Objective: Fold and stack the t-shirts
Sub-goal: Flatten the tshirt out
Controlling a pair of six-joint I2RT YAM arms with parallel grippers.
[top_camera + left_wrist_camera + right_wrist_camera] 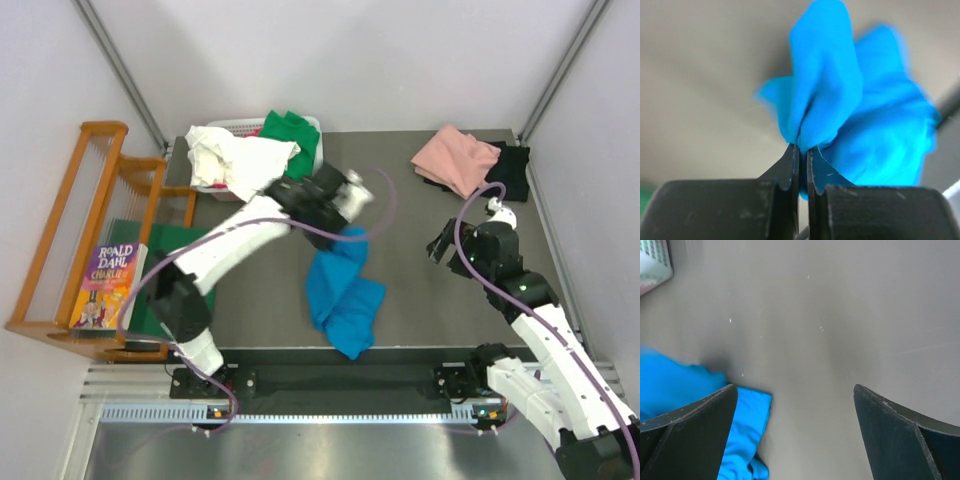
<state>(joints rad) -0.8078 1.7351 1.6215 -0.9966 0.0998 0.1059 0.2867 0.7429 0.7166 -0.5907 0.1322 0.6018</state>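
A matte dark grey table (420,320) stands between white walls (350,60), with a metal rail (330,412) along its near edge. At the left a wooden rack (60,230) carries a book (108,285) lettered "ROALD DAHL" and "CHARLIE", beside a flat green board (128,232). A white basket (232,124) at the far left edge holds a white tee (225,155) and a green tee (290,135). A pink tee (455,160) lies against a black tee (512,170) in the far right corner. The left gripper (802,152) is pressed together on a fold of the blue tee (345,290), which trails crumpled mid-table toward the near edge. The right gripper (441,248) is spread wide over bare grey surface to the right of the blue tee, apart from it
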